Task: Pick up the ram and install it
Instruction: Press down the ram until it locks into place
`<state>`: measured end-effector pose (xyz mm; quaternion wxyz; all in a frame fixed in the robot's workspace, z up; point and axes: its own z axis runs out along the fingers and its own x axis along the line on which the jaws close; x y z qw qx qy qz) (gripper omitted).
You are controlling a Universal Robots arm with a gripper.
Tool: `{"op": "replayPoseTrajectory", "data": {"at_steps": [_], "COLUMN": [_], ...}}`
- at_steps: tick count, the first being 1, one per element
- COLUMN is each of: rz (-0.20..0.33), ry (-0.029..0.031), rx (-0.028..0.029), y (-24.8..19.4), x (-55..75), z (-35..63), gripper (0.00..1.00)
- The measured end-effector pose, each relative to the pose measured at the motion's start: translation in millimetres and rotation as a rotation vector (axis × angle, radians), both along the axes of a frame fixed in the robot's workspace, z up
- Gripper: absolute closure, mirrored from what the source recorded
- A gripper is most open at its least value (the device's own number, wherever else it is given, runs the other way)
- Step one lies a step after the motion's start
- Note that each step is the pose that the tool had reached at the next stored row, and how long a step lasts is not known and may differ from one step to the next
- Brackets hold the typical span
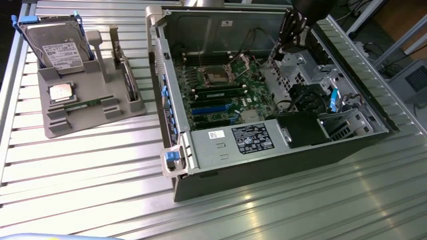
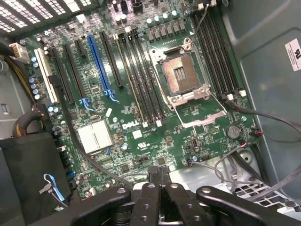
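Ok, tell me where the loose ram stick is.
On the exterior view's left, the ram lies flat in the gray tray, right beside the silver CPU chip.

The gripper (image 2: 161, 181) is matte black metal, built from flat linkage bars joined by round pivot pins and small screws, narrowing to 2 slim fingers (image 2: 155, 176). In the exterior view its body (image 1: 293, 27) looks dark, with thin cables.

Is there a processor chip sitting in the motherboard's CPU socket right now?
No, the CPU socket is open and bare, its contact field exposed.
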<state>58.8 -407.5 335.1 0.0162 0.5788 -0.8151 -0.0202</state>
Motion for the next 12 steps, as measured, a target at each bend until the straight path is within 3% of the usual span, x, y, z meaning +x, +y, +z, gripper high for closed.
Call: {"op": "replayPoseTrajectory", "data": {"at_steps": [12], "rz": [-0.103], "ry": [0.0000], "rx": [-0.0089], "y": [0.0], "x": [0.0], "z": [0.0], "gripper": [0.89]}}
